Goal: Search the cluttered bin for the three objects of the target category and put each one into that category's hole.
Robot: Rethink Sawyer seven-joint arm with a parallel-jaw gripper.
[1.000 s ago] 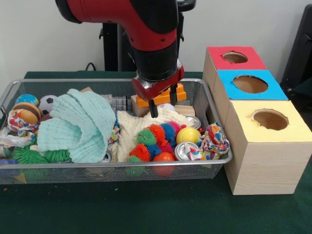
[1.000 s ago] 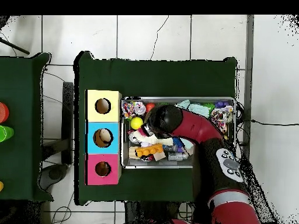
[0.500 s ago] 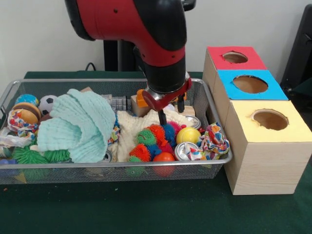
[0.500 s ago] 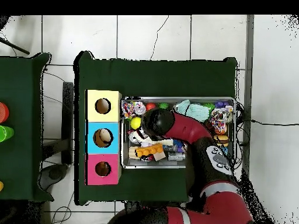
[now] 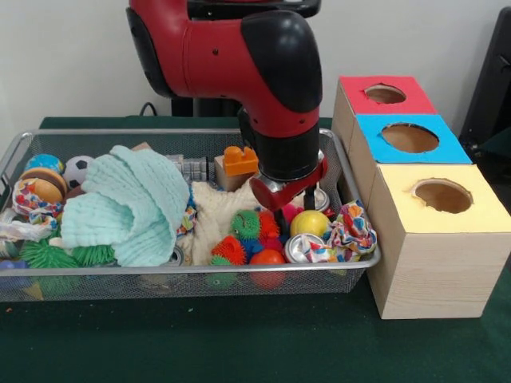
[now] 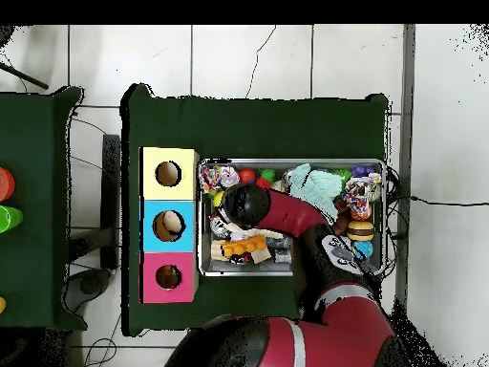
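Hand (image 5: 293, 209): we saw it low in the bin (image 5: 192, 134), right of middle; couldn't tell if open.
Ball: we judged the yellow ball (image 5: 308, 223) closest.
Tip: we thought going slowly would avoid snagging the cloth (image 5: 128, 203).

claw (image 5: 292, 209) low in bin (image 5: 192, 270) | beside yellow ball (image 5: 308, 223) | over spiky toy (image 5: 251, 231)

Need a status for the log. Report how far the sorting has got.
Done: something pale already lies in the blue box's hole. In hand: nothing seen held; the gripper hangs low over the yellow ball in the wire bin. Left: the bin is full of clutter; red and yellow holes look empty.
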